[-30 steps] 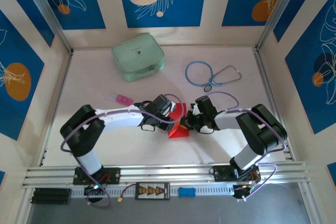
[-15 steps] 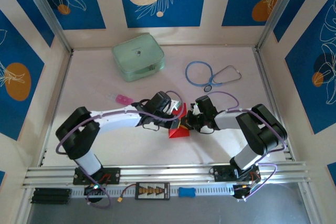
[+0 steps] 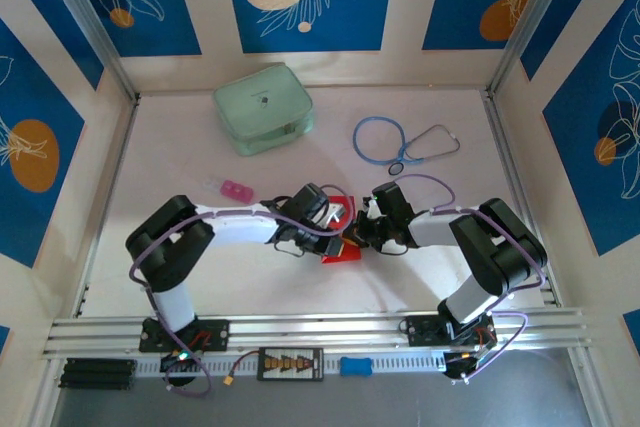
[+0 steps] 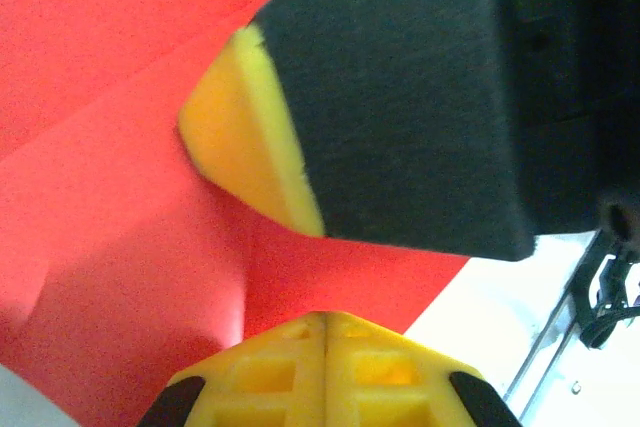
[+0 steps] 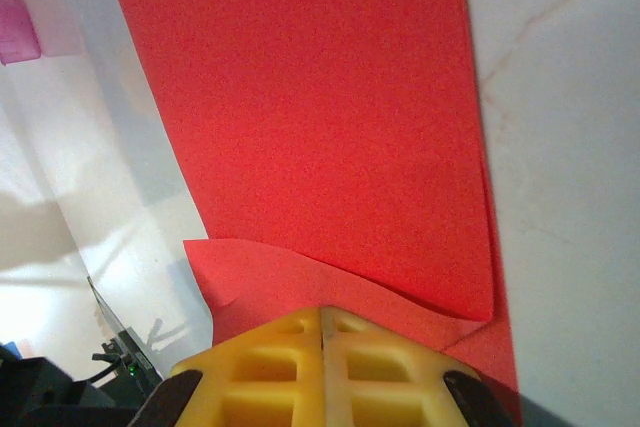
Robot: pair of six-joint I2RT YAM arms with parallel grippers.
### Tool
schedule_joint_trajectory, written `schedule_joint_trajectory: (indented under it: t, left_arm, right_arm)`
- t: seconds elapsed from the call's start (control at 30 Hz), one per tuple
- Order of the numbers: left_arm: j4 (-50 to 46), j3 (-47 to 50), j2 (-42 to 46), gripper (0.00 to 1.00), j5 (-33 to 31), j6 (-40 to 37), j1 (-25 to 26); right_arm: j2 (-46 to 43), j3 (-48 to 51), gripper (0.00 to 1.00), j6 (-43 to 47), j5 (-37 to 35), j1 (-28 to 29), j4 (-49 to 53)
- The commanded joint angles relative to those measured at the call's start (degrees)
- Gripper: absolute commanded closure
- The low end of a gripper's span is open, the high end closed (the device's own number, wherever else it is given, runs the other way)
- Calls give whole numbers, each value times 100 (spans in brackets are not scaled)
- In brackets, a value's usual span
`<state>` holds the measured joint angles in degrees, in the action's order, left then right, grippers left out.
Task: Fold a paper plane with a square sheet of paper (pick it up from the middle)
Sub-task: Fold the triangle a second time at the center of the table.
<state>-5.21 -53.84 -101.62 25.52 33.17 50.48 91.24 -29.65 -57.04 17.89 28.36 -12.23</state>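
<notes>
Arms cover most of the square sheet of paper (image 3: 342, 254) in the overhead view, where just some red patches show at the middle of the table (image 3: 280, 282), under the left claw (image 3: 338, 221) and the right claw (image 3: 352, 237), which meet tip to tip; whether either is spread cannot be made out from up there. The left wrist camera settles its own: yellow fingers pressed together with their tips at the red sheet, though whether a ply is caught between them I cannot tell. The other claw's black body and one yellow pad (image 4: 245, 142), blurred and cut off at the right edge, sit against the paper just ahead. The right wrist view shows its fingers likewise closed, pinching a curled, lifted flap at the sheet's near edge, with the flat sheet stretching away and a pink object (image 5: 15, 32) cropped at the upper left corner. Overhead, a pale green case (image 3: 263, 109) and a stethoscope (image 3: 405, 142) lie well apart from the sheet, toward the back
</notes>
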Motion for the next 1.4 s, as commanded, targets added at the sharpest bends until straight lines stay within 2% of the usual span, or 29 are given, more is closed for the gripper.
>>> schedule_joint_trajectory:
  t: [0.0,0.6,0.93,1.07,1.23,1.37]
  left_arm:
    - [72,109,-120,100,111,39,-34]
    - [378,764,-5,100,322,205,-29]
    - [127,1204,492,99,42,206,-33]
    - [364,1396,750,99,129,366,-31]
    - [871,1240,1349,100,427,668,-47]
    - [882,1015,1013,100,277,656,-139]
  right_arm:
    - [87,82,100,85,-268,-54,682]
    - [112,145,100,116,-365,-76,765]
    - [131,147,100,141,-392,-84,799]
    - [140,135,100,145,-377,-78,785]
    - [87,144,100,123,-391,-85,844]
    - [91,140,100,139,-387,-94,847]
